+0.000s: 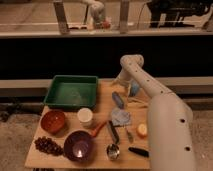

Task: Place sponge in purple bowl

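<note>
The purple bowl [80,145] stands at the front of the wooden table [102,90], left of centre. A bluish oblong thing that looks like the sponge [118,99] lies on the table right of the green tray. My white arm reaches from the lower right up and over to the table's far right. The gripper [132,90] hangs low over the table there, just right of the sponge and a little behind it, apart from the bowl.
A green tray [72,91] fills the back left. A red bowl [53,120], white cup [85,116] and dark grapes [47,145] sit at the front left. A crumpled grey piece [120,117], spoon [113,149], orange fruit [142,130] and black marker [137,151] lie on the right.
</note>
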Motion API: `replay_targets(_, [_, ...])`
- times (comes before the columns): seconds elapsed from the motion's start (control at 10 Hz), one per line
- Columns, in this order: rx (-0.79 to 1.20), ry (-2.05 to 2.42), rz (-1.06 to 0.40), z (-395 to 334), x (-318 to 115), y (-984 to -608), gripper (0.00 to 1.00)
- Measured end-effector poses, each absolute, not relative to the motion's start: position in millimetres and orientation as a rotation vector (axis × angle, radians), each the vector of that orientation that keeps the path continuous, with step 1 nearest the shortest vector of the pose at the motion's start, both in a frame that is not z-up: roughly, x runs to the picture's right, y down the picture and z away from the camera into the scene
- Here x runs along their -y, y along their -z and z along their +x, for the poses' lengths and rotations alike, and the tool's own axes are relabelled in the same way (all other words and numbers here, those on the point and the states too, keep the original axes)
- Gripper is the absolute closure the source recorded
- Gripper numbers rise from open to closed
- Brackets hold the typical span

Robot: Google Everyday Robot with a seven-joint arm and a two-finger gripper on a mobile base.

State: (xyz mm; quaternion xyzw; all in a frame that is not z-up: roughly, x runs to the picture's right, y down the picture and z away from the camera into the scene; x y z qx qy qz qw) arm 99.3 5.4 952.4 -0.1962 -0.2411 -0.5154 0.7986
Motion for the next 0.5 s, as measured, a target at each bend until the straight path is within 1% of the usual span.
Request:
replay_targets(0.3, [0.489,1.188,-0.478,96,-21,-947,0.21])
replay_targets(0.4, [0.487,1.219,-0.514,95,-26,-948,0.27])
replay_targets(0.5, [0.483,1.245,-0.544,95,-30,-949,0.37])
